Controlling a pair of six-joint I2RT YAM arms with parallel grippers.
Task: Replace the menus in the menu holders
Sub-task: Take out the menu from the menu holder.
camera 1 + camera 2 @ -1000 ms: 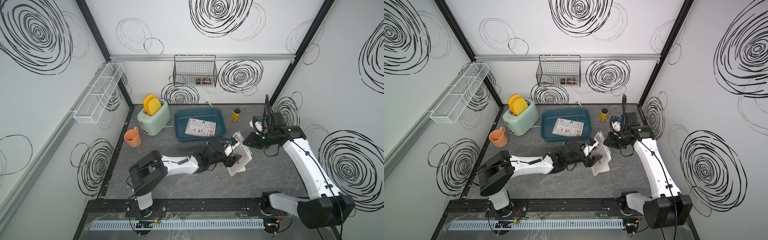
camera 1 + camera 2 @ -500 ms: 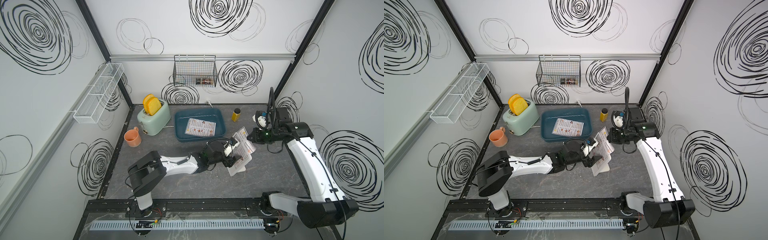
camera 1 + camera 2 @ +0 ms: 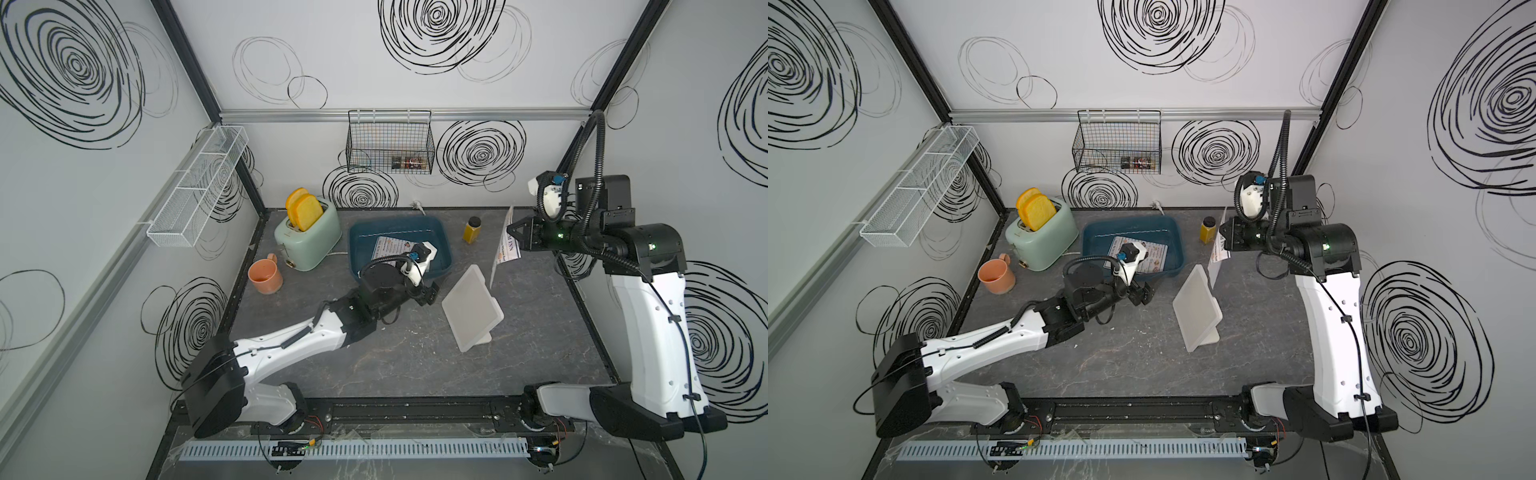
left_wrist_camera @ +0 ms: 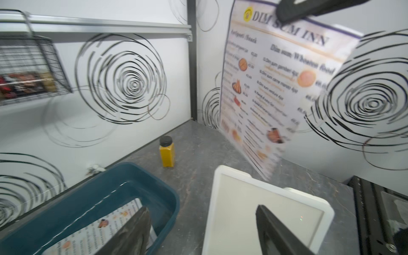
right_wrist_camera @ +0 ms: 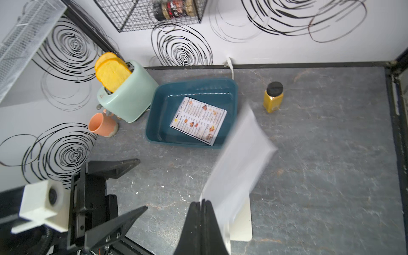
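The right gripper [image 3: 512, 232] is pinched shut on the top edge of a menu [image 3: 508, 245], which hangs nearly upright in the air over the right rear part of the worktop [image 3: 415, 365]. In the left wrist view its printed face [image 4: 276, 88], headed "DIM SUM INN", is blurred. Its lower end comes down close behind the upper edge of the menu holder [image 4: 254, 209]; whether the two touch I cannot tell.

The menu holder [image 3: 471, 307] leans back on its small foot near the middle of the worktop, its front showing plain white. The left gripper [image 3: 430, 291] is raised just beside the holder's left edge, jaws spread wide and holding nothing, with a gap between them.

The second menu [image 5: 198, 120] lies flat, face up, inside the dark blue tray [image 5: 194, 85] behind the left arm. A yellow jar [image 3: 473, 230] stands between the tray and the hanging sheet.
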